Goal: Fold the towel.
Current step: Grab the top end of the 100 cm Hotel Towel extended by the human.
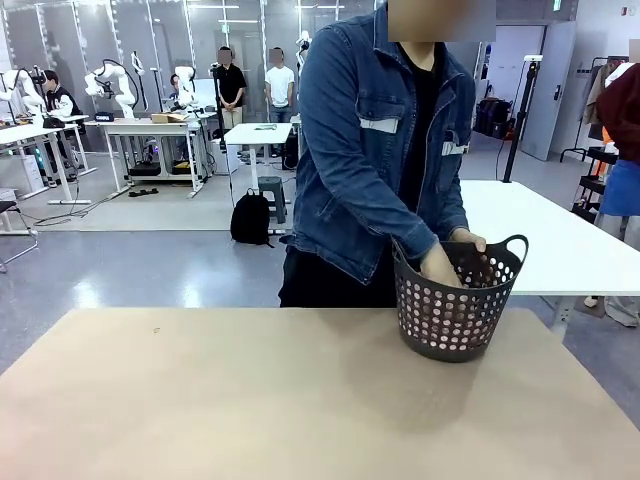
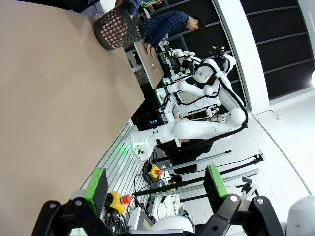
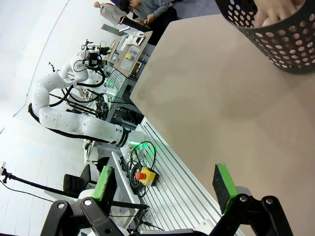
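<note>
Worktop point(image 1: 250, 400): flat, matte tan board. Basket point(image 1: 455, 320): dark perforated plastic, round, looped handles, at its far right; a person's hands point(image 1: 440, 265) reach inside. Towel point(image 1: 446, 322): salmon-pink, glimpsed through the basket's holes, well apart from both jaws. Left jaws point(image 2: 156, 177), right jaws point(image 3: 163, 177): green-padded, wide apart, holding nothing

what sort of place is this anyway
Probably a robotics lab: a white robot arm mounted by a slotted metal bench, a red emergency-stop button on it, and white worktables across an open grey floor.
</note>
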Available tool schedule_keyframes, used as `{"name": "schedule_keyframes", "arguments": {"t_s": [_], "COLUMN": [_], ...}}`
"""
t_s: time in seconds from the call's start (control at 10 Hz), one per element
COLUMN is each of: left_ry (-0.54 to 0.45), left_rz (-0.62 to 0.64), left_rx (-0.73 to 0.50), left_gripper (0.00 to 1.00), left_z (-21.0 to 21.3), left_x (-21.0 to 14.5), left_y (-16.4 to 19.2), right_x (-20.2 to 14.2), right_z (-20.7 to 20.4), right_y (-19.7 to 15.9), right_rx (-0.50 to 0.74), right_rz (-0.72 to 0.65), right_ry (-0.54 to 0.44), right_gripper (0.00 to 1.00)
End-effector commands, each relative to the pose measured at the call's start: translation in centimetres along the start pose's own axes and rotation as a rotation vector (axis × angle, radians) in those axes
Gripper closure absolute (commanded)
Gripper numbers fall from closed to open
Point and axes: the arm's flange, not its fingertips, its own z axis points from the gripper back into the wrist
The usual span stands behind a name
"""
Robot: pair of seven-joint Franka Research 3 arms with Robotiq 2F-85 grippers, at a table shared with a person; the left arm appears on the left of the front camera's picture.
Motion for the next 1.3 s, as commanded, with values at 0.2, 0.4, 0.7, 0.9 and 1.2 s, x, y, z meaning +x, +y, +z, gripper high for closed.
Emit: {"name": "schedule_keyframes", "arguments": {"t_s": [0.2, 0.4, 0.7, 0.9, 1.2], "left_ry": [0.009, 0.009, 0.009, 0.009, 0.009], "left_rz": [-0.007, -0.007, -0.007, -0.007, -0.007], "left_rx": [-0.011, -0.011, -0.011, -0.011, -0.011], "left_gripper": [0.00, 0.00, 0.00, 0.00, 0.00], "left_z": [-0.01, -0.01, -0.01, -0.01, -0.01], "left_x": [-0.23, -0.23, -0.23, -0.23, -0.23], "left_y": [-0.24, -0.24, -0.24, -0.24, -0.24], "right_x": [0.09, 0.09, 0.09, 0.09, 0.09], "right_z": [-0.03, -0.03, -0.03, -0.03, -0.03], "right_y": [-0.07, -0.07, -0.07, -0.07, -0.07], "right_rx": [0.013, 0.013, 0.013, 0.013, 0.013], "right_rz": [0.021, 0.021, 0.021, 0.021, 0.021], "right_ry": [-0.011, -0.011, -0.011, -0.011, -0.011], "right_gripper": [0.00, 0.00, 0.00, 0.00, 0.00]}}
